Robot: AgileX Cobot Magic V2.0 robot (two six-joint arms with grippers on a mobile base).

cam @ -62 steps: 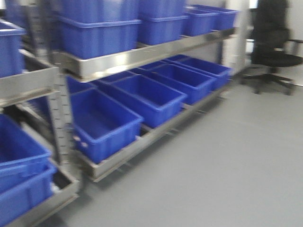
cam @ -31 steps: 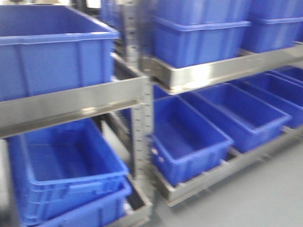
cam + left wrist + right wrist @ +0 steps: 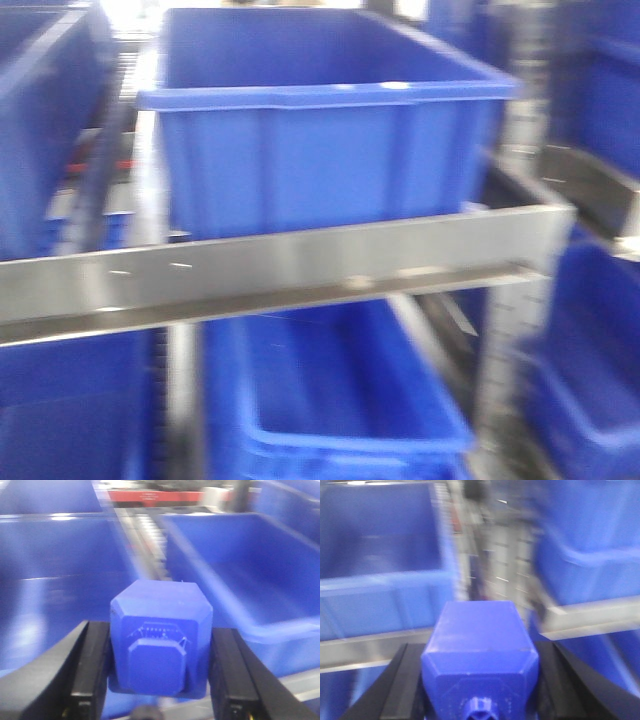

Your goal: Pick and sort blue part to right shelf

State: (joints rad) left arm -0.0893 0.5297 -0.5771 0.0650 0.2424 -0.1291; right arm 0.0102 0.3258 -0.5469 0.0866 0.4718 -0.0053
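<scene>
Filling the front view, a stainless-steel tiered rack (image 3: pixel 300 265) carries a large open blue plastic bin (image 3: pixel 320 130) behind its front rail. A lower blue bin (image 3: pixel 340 400) sits beneath, with a gap under the rail. The left gripper (image 3: pixel 160 647) clamps a small solid-blue bottle-shaped block (image 3: pixel 160 625), facing open bins. The right gripper (image 3: pixel 480 675) clamps a second blue block (image 3: pixel 477 630), facing a rail edge.

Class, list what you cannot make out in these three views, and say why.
- Front view: inside of the top bin hidden by its wall; shelf rail details blurred.
- Left wrist: relief on the blue part in the left gripper too blurred to read.
- Right wrist: cap of the second part in the right gripper cut by the bottom edge.
</scene>
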